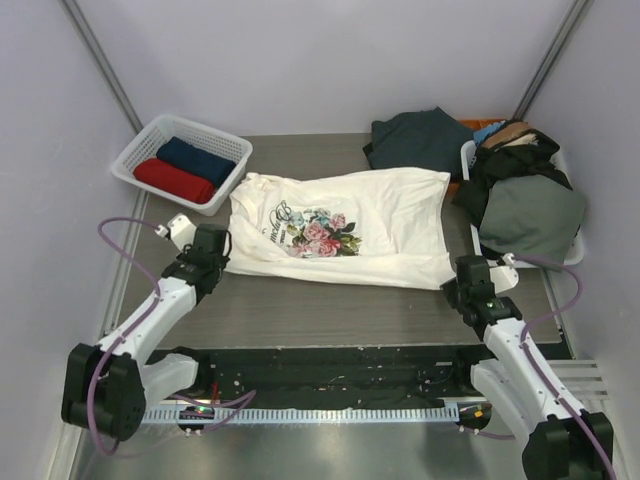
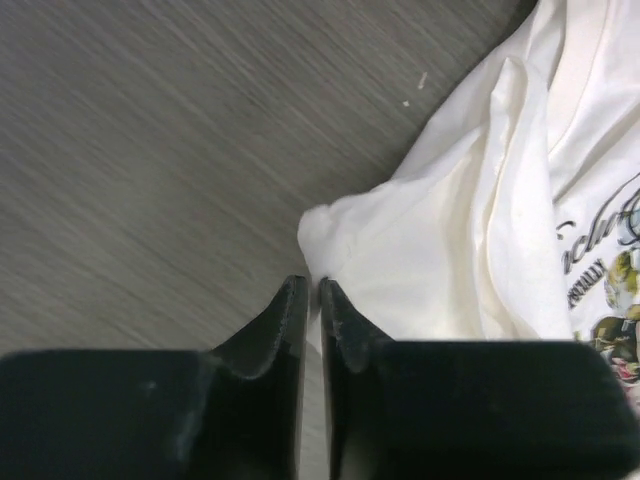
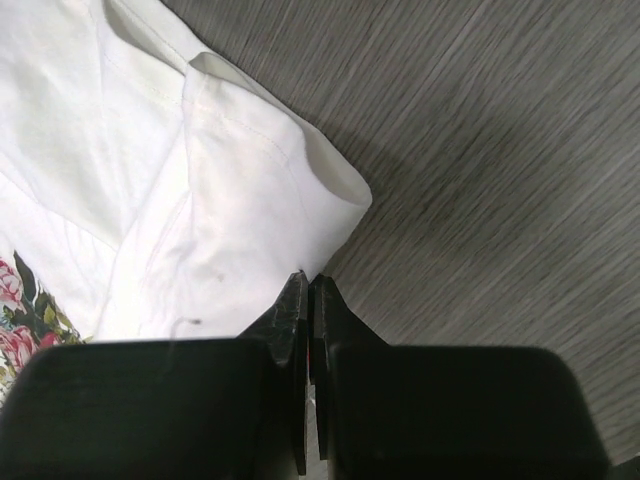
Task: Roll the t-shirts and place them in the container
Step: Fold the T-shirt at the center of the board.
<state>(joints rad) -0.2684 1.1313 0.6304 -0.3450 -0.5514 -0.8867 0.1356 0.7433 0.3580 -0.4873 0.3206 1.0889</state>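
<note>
Left end effector (image 2: 313,285) opens near a corner and right end effector (image 3: 308,278) clamps a corner of the cream t-shirt (image 1: 390,225), script (image 1: 279,224) unreadable.

White links (image 1: 150,310), black joints (image 1: 100,385), black jaws — purple cables (image 1: 101,232) looped along both

A cream-white t-shirt (image 1: 390,225) carries a print of pink roses (image 1: 318,235) with green leaves and dark script lettering. Beneath it, the table (image 1: 330,310) is grey with fine wood-grain streaks. To the shirt's upper left, a white lattice basket (image 1: 150,140) holds a red t-shirt (image 1: 172,180) and a navy t-shirt (image 1: 195,158). To its upper right lies a dark green garment (image 1: 415,135), and to its right a heap (image 1: 530,215) of black and grey-green cloth. At its near corners, the left gripper (image 2: 313,290) and right gripper (image 3: 308,285) are black, on white arms (image 1: 150,315) with purple cables (image 1: 118,219).
</note>
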